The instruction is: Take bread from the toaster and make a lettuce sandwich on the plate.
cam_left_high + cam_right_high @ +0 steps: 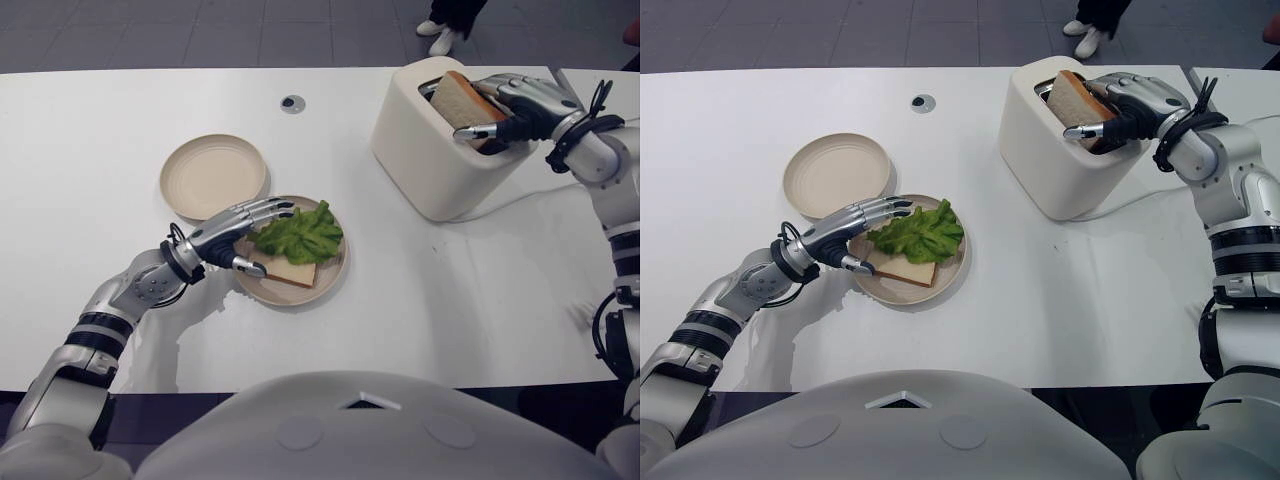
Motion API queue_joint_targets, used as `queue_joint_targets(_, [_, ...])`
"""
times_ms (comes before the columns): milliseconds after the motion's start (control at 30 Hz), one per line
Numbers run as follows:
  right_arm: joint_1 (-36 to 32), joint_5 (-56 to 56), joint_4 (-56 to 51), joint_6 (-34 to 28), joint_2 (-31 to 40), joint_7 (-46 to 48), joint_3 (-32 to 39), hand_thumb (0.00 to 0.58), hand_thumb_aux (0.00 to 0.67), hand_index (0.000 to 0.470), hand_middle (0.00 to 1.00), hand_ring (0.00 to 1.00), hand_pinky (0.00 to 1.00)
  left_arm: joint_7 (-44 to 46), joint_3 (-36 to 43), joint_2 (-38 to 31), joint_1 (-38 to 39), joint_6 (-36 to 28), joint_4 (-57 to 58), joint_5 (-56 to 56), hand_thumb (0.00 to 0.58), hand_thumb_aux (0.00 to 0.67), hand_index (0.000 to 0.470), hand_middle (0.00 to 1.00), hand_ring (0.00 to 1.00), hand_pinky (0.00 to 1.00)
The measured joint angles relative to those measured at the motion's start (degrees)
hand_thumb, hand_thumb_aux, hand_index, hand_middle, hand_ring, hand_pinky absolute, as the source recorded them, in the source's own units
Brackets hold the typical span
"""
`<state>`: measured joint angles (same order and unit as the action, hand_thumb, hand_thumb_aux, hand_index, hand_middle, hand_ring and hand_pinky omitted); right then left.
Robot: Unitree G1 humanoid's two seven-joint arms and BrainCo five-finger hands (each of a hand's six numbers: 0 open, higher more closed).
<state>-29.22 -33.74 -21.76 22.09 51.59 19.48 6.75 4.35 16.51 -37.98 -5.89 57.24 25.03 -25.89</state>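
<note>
Bread slice [460, 97] stands half out of the toaster [425, 160], long axis near upright and top tilted leftward, with the right hand [522, 103] curled around it. The right eye view takes in more of the right arm [1230, 190]. The left hand [228, 236], fingers outstretched and empty, lies over the plate [300, 298] rim beside the lettuce [298, 235].

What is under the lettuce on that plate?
A slice of bread lies under the lettuce, on the plate; its near edge shows. The leaves cover the rest, so anything between them is hidden.
</note>
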Motion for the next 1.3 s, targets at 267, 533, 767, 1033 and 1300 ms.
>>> queue_joint_targets(267, [-2.29, 2.74, 0.31, 0.85, -2.71, -3.99, -1.04, 0.58, 0.67, 0.47, 1.0, 1.0, 1.0, -0.55, -1.28, 0.45, -0.03, 0.02, 0.65, -0.68, 0.0, 0.0, 0.0, 0.0, 0.0, 0.0])
queue_joint_targets(533, [-5.01, 11.52, 3.61, 5.24, -7.74, -10.22, -6.58, 0.58, 0.67, 0.47, 1.0, 1.0, 1.0, -5.11, -5.18, 1.32, -1.28, 2.47, 1.64, -0.95, 0.0, 0.0, 0.0, 0.0, 0.0, 0.0])
queue_joint_targets(767, [0.32, 39.43, 16.65, -0.38, -14.56, 6.87, -5.42, 0.58, 0.67, 0.47, 1.0, 1.0, 1.0, -5.17, -9.48, 2.79, -3.13, 11.67, 1.91, 20.48, 0.0, 0.0, 0.0, 0.0, 0.0, 0.0])
queue_joint_targets(1033, [8.42, 50.55, 20.36, -15.37, -27.23, 16.78, 4.15, 0.58, 0.67, 0.47, 1.0, 1.0, 1.0, 2.82, -9.0, 3.22, -3.32, 13.42, -1.54, 36.52, 0.0, 0.0, 0.0, 0.0, 0.0, 0.0])
queue_joint_targets(1300, [9.63, 38.4, 5.68, -17.88, -35.68, 14.04, 13.09, 0.58, 0.67, 0.47, 1.0, 1.0, 1.0, 14.89, -3.15, 2.2, 0.46, 12.73, -9.22, 42.5, 0.0, 0.0, 0.0, 0.0, 0.0, 0.0])
